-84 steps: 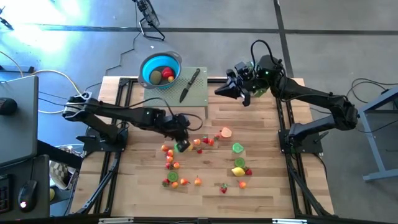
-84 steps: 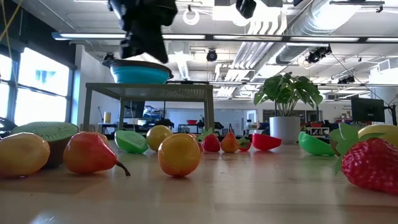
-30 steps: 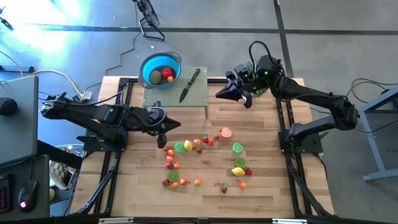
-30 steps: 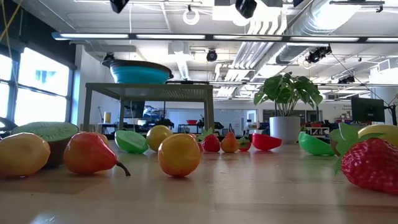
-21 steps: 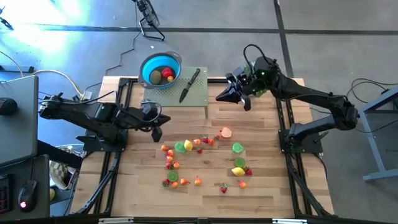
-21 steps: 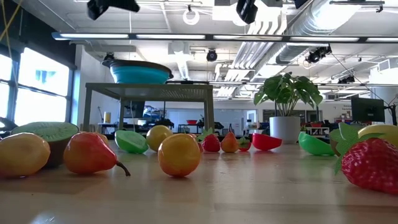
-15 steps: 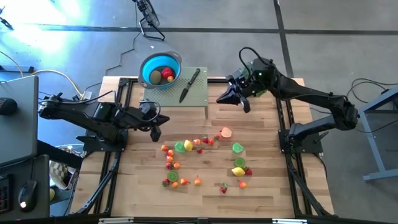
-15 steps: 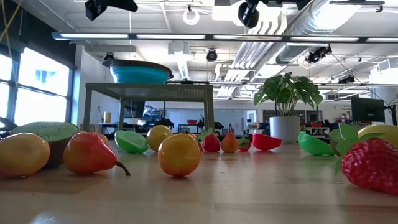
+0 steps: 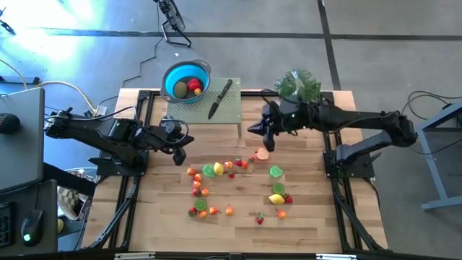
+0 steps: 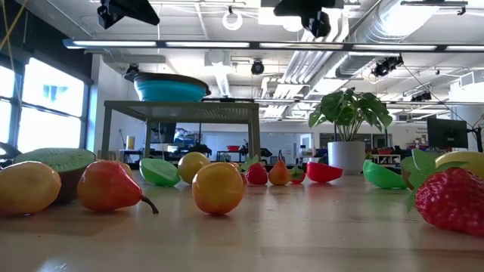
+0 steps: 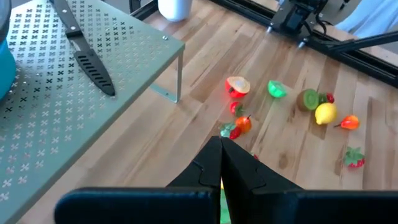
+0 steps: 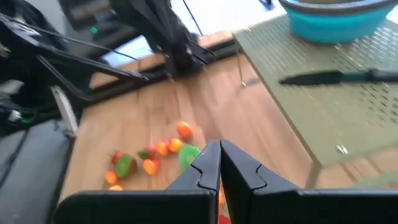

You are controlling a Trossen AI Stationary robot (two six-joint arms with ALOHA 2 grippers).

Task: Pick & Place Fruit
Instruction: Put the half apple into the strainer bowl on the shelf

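Observation:
Several small toy fruit (image 9: 229, 167) lie loose on the wooden table, red, orange, yellow and green; in the low view they stand in a row (image 10: 218, 187). A halved peach-coloured piece (image 9: 262, 154) lies at the far right of the scatter. My right gripper (image 9: 263, 139) hangs shut high above the table, just far of that piece, and holds nothing (image 12: 219, 163). My left gripper (image 9: 178, 154) hangs shut and empty, left of the scatter (image 11: 221, 155). Both show at the top of the low view, left (image 10: 125, 10) and right (image 10: 311, 13).
A blue bowl (image 9: 186, 81) holding a red and a brownish fruit stands at the far left corner of a green perforated stand (image 9: 232, 110). A black-handled knife (image 9: 220, 98) lies on the stand. A potted plant (image 9: 297, 85) stands at the far right.
My right gripper has come down and moved slightly toward the table's near edge, ending above the peach-coloured piece; the plant now shows. My left gripper has drawn back slightly toward the table's left edge. Both stayed shut.

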